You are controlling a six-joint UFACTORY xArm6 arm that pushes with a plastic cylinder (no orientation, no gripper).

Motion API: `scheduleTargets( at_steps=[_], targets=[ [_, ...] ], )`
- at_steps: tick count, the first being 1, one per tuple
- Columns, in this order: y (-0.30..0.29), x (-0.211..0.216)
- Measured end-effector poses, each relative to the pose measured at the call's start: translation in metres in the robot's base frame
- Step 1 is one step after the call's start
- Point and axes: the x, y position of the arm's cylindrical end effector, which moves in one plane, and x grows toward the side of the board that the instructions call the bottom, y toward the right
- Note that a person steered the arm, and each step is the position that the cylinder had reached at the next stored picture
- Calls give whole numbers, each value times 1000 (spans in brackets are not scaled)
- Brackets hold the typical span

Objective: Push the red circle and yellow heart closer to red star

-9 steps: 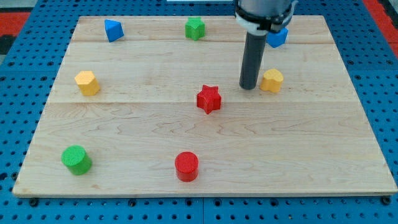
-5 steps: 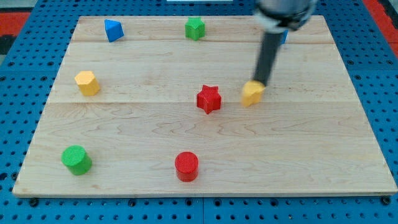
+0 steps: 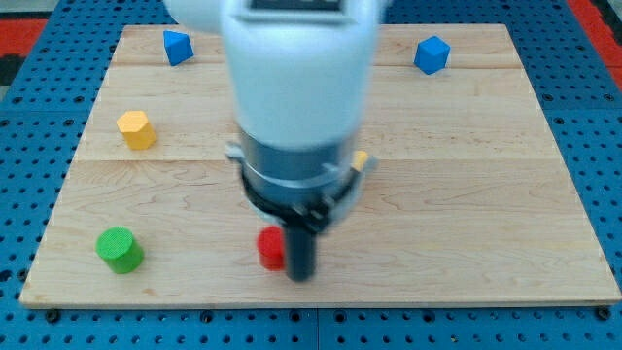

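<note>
My tip point(image 3: 301, 275) sat low in the frame's center, touching the red circle's point(image 3: 271, 249) right side; the red star was hidden behind the arm.

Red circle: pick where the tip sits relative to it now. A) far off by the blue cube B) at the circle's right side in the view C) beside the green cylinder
B: my tip stands right beside the red circle, on its view-right side.
</note>
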Motion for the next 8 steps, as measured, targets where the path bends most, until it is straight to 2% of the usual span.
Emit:
scheduleTargets(
  at_steps=[1,2,3,4,5,6,7,8],
  targets=[
    [-25,-39],
    [-18,-7],
    [-107,-15],
    [-94,-56],
    [-1,-78],
    [-56,-40],
    [-51,16],
    [10,-12]
  ],
)
